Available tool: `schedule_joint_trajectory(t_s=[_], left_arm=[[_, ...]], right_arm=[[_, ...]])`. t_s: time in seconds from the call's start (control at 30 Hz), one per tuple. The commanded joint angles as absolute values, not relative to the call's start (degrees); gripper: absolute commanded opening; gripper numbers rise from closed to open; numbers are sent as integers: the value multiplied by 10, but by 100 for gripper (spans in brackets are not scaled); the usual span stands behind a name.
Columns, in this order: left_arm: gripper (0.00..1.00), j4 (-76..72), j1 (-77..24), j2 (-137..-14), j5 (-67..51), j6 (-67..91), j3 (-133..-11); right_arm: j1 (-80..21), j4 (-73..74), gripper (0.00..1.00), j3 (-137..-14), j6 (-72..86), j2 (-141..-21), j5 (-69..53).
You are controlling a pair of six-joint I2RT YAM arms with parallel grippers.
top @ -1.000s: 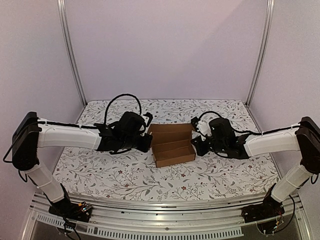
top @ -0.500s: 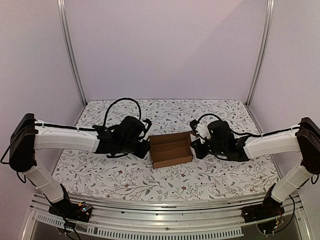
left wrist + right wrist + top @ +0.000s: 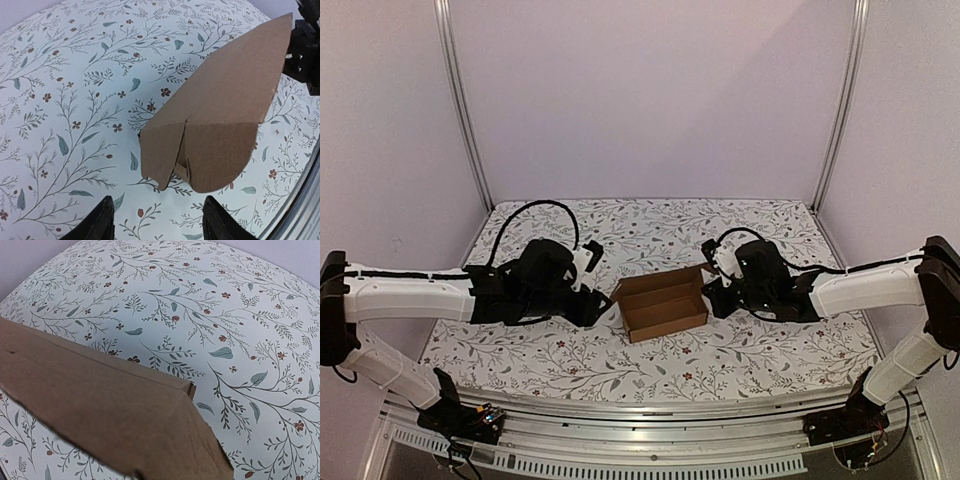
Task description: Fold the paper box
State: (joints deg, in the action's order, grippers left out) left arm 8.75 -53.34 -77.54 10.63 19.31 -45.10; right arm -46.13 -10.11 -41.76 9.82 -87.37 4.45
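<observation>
Flanking the open cardboard box [image 3: 663,302] on the floral tabletop [image 3: 650,225], our left end effector [image 3: 157,210] stands released, our right end effector [image 3: 715,295] clenched at its end.

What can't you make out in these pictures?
Right gripper fingertips: top view, hidden under its wrist; right wrist view, none in frame beside the box.
Whether it holds the box: neither view tells.
Box inside: both wrist views, blocked by its outer walls.
Left gripper: left wrist view, cut off by the bottom edge.
</observation>
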Motion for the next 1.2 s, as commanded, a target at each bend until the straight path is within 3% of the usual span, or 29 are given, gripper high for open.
schedule_joint_trajectory(t_s=[0.0, 0.37, 0.6, 0.83, 1.07, 1.17], left_arm=[[59, 16, -530, -755, 43, 184, -408], [54, -126, -529, -761, 56, 146, -344], [42, -163, -528, -780, 50, 134, -329], [24, -175, -528, -789, 45, 134, -329], [0, -178, -528, -799, 37, 134, -333], [0, -179, -528, -803, 36, 136, -336]], right_arm=[[-465, -69, 0, -435, 131, -863, 45], [-465, -64, 0, -446, 150, -850, 28], [-465, -59, 0, -448, 153, -843, 29], [-466, -56, 0, -452, 155, -843, 27], [-473, -54, 0, -459, 156, -848, 31], [-478, -52, 0, -463, 157, -847, 32]])
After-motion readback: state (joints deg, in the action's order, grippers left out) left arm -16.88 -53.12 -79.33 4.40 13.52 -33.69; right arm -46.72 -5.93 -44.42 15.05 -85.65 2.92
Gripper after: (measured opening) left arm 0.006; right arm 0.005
